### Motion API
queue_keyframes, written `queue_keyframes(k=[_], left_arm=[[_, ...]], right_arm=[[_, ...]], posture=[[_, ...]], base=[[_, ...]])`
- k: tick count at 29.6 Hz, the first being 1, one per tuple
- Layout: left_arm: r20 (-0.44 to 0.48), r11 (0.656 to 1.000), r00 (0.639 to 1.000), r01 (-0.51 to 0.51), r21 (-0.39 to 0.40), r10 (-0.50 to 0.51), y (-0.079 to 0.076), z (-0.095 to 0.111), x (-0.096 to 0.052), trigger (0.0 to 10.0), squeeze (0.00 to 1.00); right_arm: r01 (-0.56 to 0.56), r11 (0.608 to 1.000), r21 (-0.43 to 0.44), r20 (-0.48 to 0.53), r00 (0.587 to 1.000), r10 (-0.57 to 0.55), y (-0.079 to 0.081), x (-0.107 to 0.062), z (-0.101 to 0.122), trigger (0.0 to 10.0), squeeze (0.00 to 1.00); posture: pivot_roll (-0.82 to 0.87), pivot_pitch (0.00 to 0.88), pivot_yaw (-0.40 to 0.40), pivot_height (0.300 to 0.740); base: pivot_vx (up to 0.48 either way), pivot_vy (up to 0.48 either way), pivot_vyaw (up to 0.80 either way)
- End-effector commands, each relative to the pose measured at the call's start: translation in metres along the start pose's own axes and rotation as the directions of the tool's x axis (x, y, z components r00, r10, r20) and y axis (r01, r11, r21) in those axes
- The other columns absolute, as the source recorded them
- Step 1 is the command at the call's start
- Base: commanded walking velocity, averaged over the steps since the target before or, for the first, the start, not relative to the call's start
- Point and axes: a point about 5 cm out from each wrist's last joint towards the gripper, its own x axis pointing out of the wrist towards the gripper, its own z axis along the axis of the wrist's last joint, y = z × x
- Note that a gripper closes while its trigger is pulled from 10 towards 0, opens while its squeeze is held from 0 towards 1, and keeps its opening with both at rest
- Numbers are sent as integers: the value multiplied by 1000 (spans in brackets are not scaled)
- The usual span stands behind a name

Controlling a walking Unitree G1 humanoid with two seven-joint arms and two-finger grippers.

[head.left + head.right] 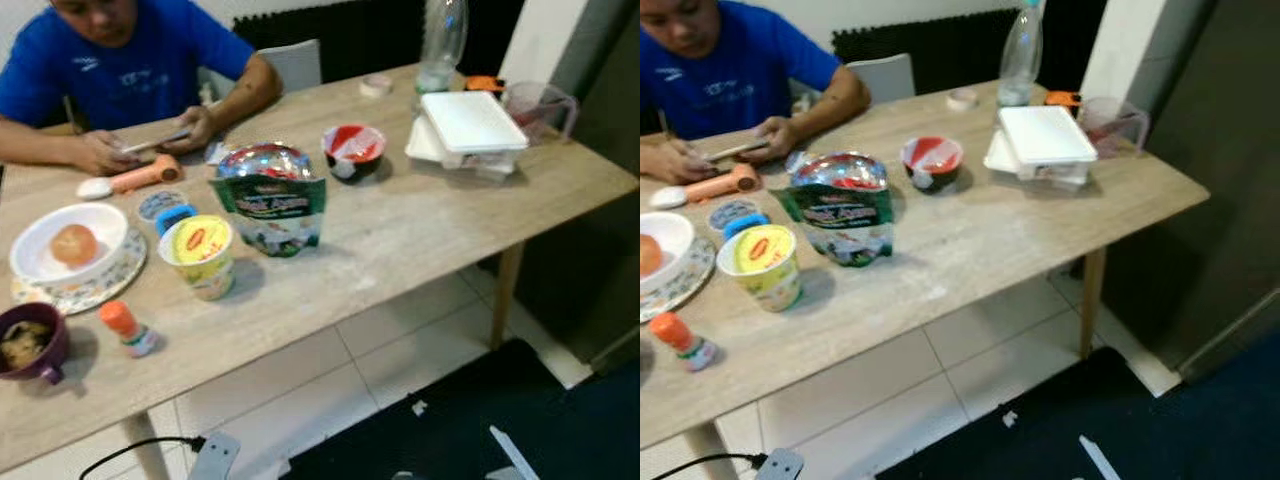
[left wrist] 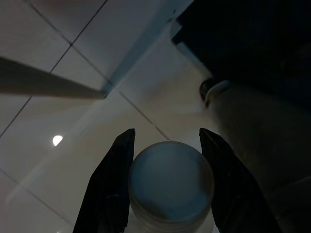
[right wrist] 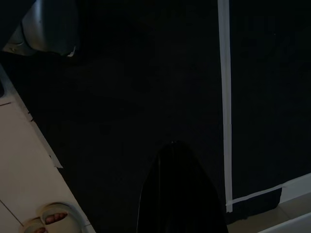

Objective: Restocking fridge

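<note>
**Desk:** What sits on the wooden surface [image 1: 420, 225]?

**Photographer:** The landmark is a green foil pouch [image 1: 270, 205], upright near the middle. Just to its left stands a yellow-lidded cup [image 1: 200, 255]. Further left of the pouch, a white bowl [image 1: 65, 250] holds an orange fruit [image 1: 75, 243] and rests on a patterned plate [image 1: 85, 290]. Nearer the front edge than that lie a small orange-capped bottle [image 1: 125, 328] and a purple mug [image 1: 32, 343]. Behind and right of the pouch is a red-and-white bowl [image 1: 354, 152]; well to the right are stacked white lidded boxes [image 1: 468, 130], with a clear plastic bottle [image 1: 442, 42] behind them and a clear jug [image 1: 541, 105] at the far right corner.

**Desk:** Anyone present?

**Photographer:** A person in a blue shirt [image 1: 125, 60] sits at the far side, behind the pouch, both hands on a phone [image 1: 155, 143]. An orange handled gadget [image 1: 140, 176] lies close by.

**Desk:** And the robot?

**Photographer:** The left tool [image 2: 167, 184] hangs over the pale tiled floor [image 2: 73, 58], its two black fingers [image 2: 114, 184] pinching a round, pale container [image 2: 171, 187] seen end-on between them. The right tool [image 3: 181, 191] hangs over a dark mat [image 3: 146, 87] crossed by a white line; its fingers read as one dark shape, so I cannot tell whether they are spread or together. A pair of slippers [image 3: 48, 218] lies on the floor at the mat's edge.
</note>
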Motion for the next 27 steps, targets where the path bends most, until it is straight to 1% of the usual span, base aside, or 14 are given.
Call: queue_keyframes(k=[1,8,21,27], left_arm=[[-46,1000,999,19,-6,-20,-9,-14,0,10000,0],[-58,999,998,33,7,-32,-12,-18,-1,10000,0],[-56,999,997,45,24,-43,-13,-17,0,10000,0],[-56,998,997,49,28,-47,-14,-17,0,10000,0]], right_arm=[[-5,1000,11,-5,1000,5,1,0,-2,10000,0],[-11,1000,12,-6,1000,11,3,0,-3,10000,0],[-17,1000,19,-6,1000,17,4,0,-2,10000,0],[-19,1000,14,-9,1000,19,4,0,-2,10000,0]], posture=[[-28,83,21,740],[-24,85,25,740],[-24,83,27,740],[-24,83,27,740]], base=[[0,-401,0],[0,-405,0],[0,-427,0],[0,-435,-790]])
